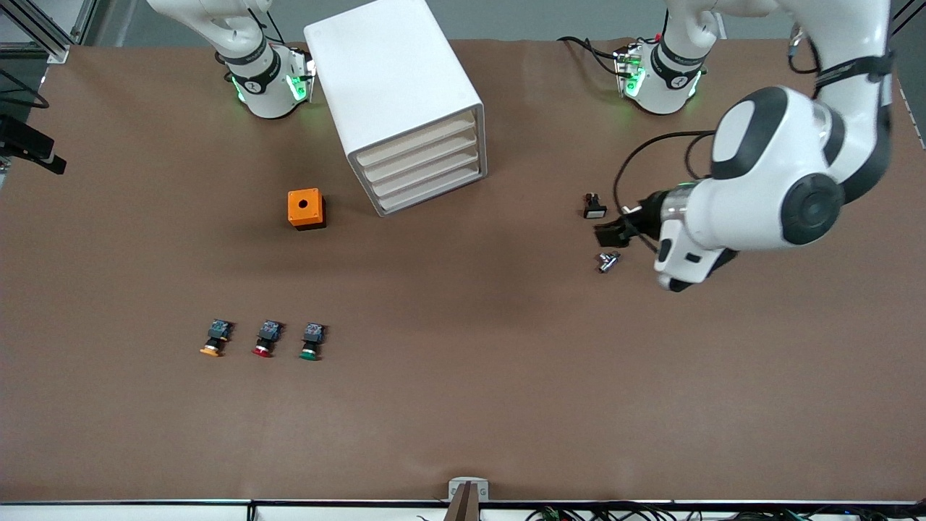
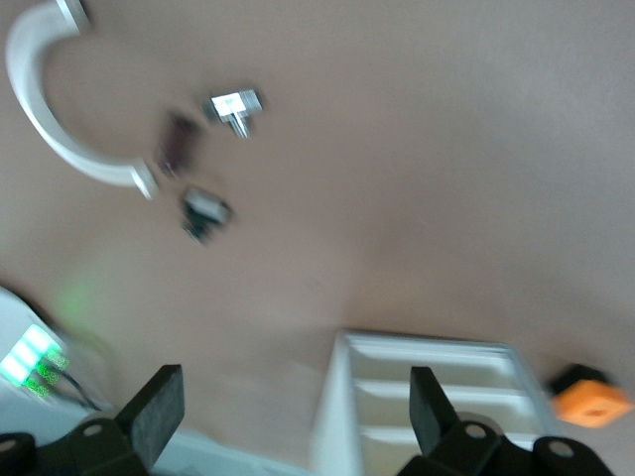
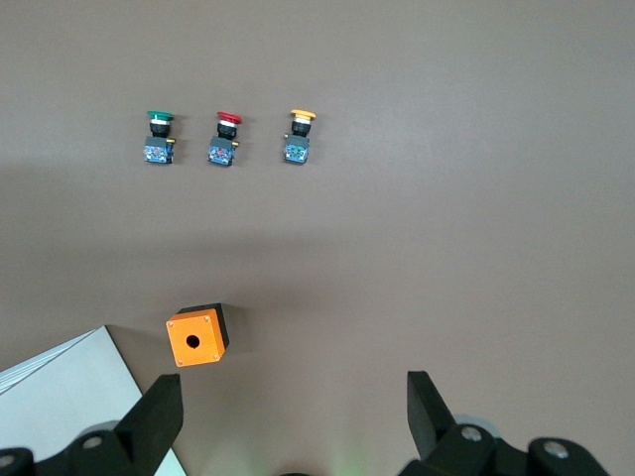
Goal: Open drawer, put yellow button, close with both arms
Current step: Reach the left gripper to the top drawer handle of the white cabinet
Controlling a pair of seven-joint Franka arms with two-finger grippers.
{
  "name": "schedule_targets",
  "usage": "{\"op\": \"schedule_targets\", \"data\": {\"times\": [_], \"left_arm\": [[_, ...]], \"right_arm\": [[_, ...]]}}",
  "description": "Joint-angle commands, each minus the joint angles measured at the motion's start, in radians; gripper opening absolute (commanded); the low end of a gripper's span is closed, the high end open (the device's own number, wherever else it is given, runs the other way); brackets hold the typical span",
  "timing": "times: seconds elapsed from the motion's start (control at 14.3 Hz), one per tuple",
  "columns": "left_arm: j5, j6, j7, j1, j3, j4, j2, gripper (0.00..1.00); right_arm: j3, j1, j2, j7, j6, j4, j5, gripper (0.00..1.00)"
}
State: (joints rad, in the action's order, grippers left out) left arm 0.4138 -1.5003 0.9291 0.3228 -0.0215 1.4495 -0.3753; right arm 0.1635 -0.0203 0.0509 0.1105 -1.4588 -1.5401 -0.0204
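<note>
The white cabinet (image 1: 394, 79) stands near the right arm's base, with its four drawers (image 1: 423, 170) all shut. The drawers also show in the left wrist view (image 2: 437, 382). The yellow button (image 1: 214, 340) lies on the table nearer the front camera, at the end of a row of three; it also shows in the right wrist view (image 3: 300, 134). My left gripper (image 1: 611, 233) is open and empty in the air toward the left arm's end, its jaws (image 2: 298, 397) facing the cabinet. My right gripper (image 3: 295, 407) is open and empty, high over the table beside the cabinet.
A red button (image 1: 266, 339) and a green button (image 1: 312, 341) lie beside the yellow one. An orange box with a round hole (image 1: 306, 208) sits beside the cabinet's drawer front. A black-and-white part (image 1: 595, 206) and a silver part (image 1: 608, 261) lie under the left gripper.
</note>
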Motion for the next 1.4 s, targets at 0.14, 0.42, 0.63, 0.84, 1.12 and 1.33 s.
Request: {"op": "schedule_targets", "data": {"times": [0.14,0.42,0.63,0.84,1.12,1.33], "left_arm": [[0.253,0.034,0.458,0.024,0.0,-0.141,-0.19,1.0],[0.348,0.075,0.805,0.029,-0.055,-0.161,-0.266,1.0],[0.405,0.127,1.017,0.03,-0.087,-0.204,-0.323,1.0],[0.43,0.161,1.201,0.052,-0.101,-0.207,-0.375,1.0],[0.479,0.212,1.346,0.104,-0.094,-0.202,-0.431,1.0],[0.558,0.212,1.386,0.125,-0.094,-0.199,-0.464,1.0]], "right_arm": [[-0.002,0.0,0.02,0.003,0.003,-0.017,0.014,1.0],[-0.002,0.002,0.018,0.005,0.005,-0.017,0.016,1.0],[-0.002,0.0,0.017,0.005,0.003,-0.014,0.02,1.0],[-0.004,-0.003,0.017,0.005,0.0,-0.012,0.034,1.0],[-0.004,-0.003,0.017,0.005,0.002,-0.011,0.034,1.0],[-0.004,0.0,0.015,0.006,0.0,-0.008,0.034,1.0]]}}
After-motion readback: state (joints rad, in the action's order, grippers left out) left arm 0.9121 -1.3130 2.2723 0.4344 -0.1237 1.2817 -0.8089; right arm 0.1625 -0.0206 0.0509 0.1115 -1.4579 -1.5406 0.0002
